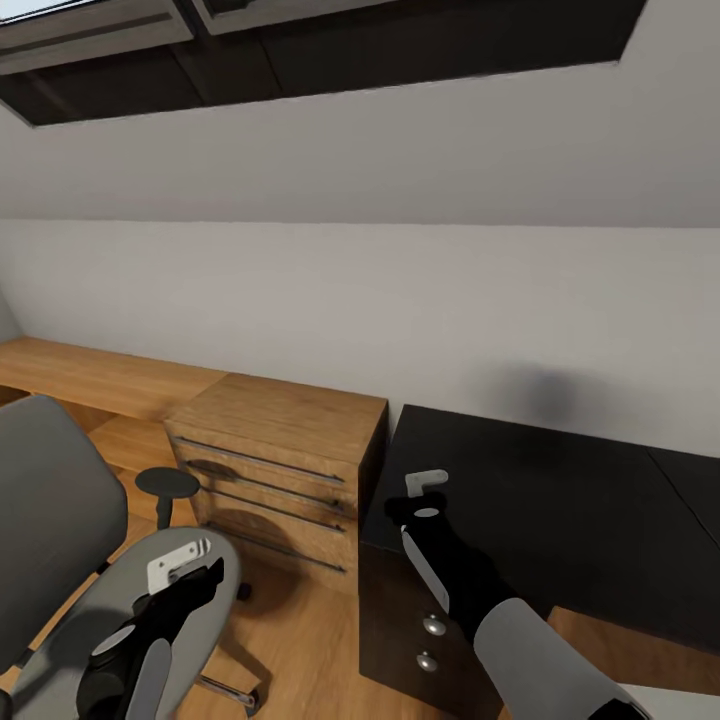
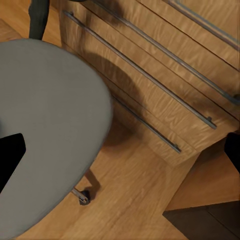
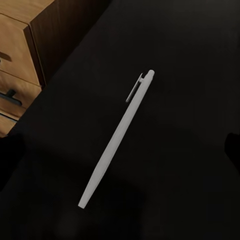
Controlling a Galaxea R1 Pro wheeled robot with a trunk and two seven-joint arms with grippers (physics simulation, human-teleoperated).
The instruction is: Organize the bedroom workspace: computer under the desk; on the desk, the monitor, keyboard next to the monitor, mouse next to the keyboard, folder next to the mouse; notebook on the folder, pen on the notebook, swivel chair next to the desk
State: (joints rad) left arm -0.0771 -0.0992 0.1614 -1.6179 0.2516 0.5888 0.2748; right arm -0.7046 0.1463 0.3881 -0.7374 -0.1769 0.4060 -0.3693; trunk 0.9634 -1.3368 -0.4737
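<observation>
Here the pen (image 3: 116, 139) lies flat on the black top of the desk (image 1: 560, 480), near its left end, close to the edge that meets the wooden drawer cabinet (image 1: 280, 440). It rests loose, touched by nothing, its clip end pointing roughly along that cabinet-side edge. I judge it sits there as a thing to be collected, since it belongs on top of a notebook on a folder, and this stretch of desk carries neither.

My right gripper (image 1: 428, 482) hangs directly above the pen, arm reaching forward over the desk's left front corner with the wrist bent down, so the camera looks straight onto the top. The fingers show as dark shapes at either side of that wrist view, well apart and bracketing the pen, so I read these jaws as spread and empty.

My left gripper (image 1: 180, 565) hovers low over the grey seat of the swivel chair (image 1: 60, 520), beside the cabinet. Its jaws also stand apart with nothing between them; the visible seat is bare.
</observation>
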